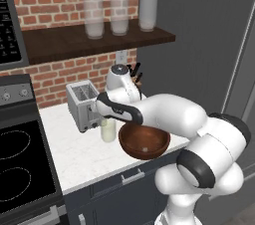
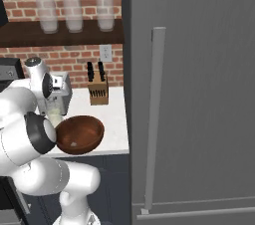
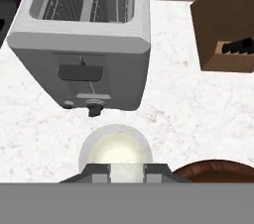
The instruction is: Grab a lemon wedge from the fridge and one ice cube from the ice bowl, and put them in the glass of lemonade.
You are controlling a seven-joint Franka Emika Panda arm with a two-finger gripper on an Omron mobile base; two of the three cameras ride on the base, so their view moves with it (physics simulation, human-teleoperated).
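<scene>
Light: even, bright, no clear source.
Shadows: soft, under the shelf (image 1: 94, 40) at upper left of the left base view.
Sharpness: rendered, slightly soft throughout.
Glare: mild sheen on the arm (image 1: 174, 114).

The glass of lemonade (image 3: 117, 148) stands upright on the white surface (image 3: 198, 109), just in front of the toaster (image 3: 84, 39); it is a short clear tumbler holding pale yellowish-white liquid. Between the fingers (image 3: 99, 171), directly over the glass, sits a small whitish translucent ice cube (image 3: 126, 172). The ice bowl (image 1: 144, 142), wide, round and reddish-brown, rests at the surface's front edge just beside the glass, with one small pale cube (image 1: 145, 149) on its bottom. The fridge (image 2: 199, 94), tall and dark grey, stands shut beside the surface.
</scene>
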